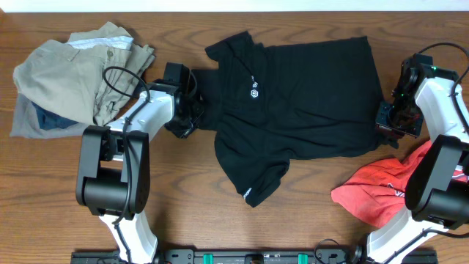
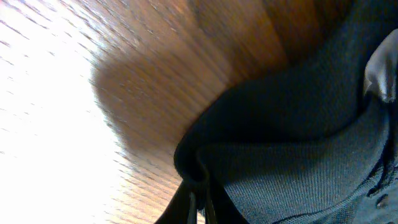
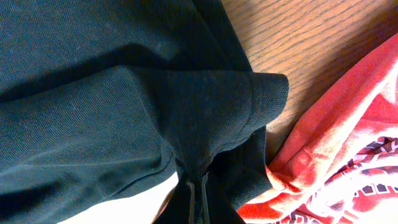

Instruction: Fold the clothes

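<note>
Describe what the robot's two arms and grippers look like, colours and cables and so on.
Both arms have white rounded shells and bulky black joints. The left arm carries a thin black cable looping loose; the right arm shows a small green light. The left gripper and right gripper are black, with slim dark fingers.

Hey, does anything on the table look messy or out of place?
The black shirt lies spread but askew and rumpled. The khaki garment lies loosely folded on a stack, but the red tee sits crumpled in a heap, not folded.
</note>
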Tool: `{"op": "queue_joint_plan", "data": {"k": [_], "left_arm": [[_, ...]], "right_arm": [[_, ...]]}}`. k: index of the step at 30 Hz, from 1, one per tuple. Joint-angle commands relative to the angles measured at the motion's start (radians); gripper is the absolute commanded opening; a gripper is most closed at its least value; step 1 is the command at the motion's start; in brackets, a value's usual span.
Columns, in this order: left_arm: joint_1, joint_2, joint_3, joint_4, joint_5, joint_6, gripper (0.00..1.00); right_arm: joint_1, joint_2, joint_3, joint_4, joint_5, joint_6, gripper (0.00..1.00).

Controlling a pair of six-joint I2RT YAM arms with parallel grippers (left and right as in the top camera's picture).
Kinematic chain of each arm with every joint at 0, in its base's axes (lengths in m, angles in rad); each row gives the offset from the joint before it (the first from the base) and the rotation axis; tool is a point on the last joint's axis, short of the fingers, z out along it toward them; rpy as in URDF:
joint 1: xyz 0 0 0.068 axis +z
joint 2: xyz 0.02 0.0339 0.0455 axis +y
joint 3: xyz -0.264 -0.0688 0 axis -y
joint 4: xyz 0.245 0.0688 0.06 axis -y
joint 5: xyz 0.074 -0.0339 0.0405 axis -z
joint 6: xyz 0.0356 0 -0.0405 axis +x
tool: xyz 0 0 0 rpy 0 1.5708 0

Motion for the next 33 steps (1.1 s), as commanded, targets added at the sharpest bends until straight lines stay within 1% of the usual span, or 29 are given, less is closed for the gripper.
{"op": "queue_joint_plan", "data": {"k": [1,5,10,16,19,27,33], "left_arm": [[0.048,-0.012,-0.014,-0.036,-0.051,0.077,0.06],[0.112,-0.053,-0.014,-0.074,-0.051,0.114,0.06],[0.177,-0.147,-0.014,-0.129,-0.055,0.194,0.06],[0.222,-0.206,-0.014,-0.249,-0.151,0.205,0.06],[0.245,-0.203,-0.014,-0.232,-0.156,0.232,0.06],[0.274,-0.203,-0.014,-0.093,-0.156,0.293,0.06],[0.306,-0.204,-0.014,-0.087,-0.154,0.303,0.06]], "right_arm": [[0.008,-0.024,-0.003,-0.003,0.003,0.012,0.01],[0.008,-0.024,-0.014,0.001,0.003,0.012,0.01],[0.008,-0.024,-0.016,-0.005,0.001,0.023,0.01],[0.024,-0.024,-0.016,-0.043,-0.027,0.029,0.01],[0.037,-0.024,-0.016,-0.054,-0.027,0.049,0.01],[0.088,-0.024,-0.019,-0.056,-0.027,0.057,0.01],[0.117,-0.024,-0.019,-0.043,-0.016,0.057,0.01]]}}
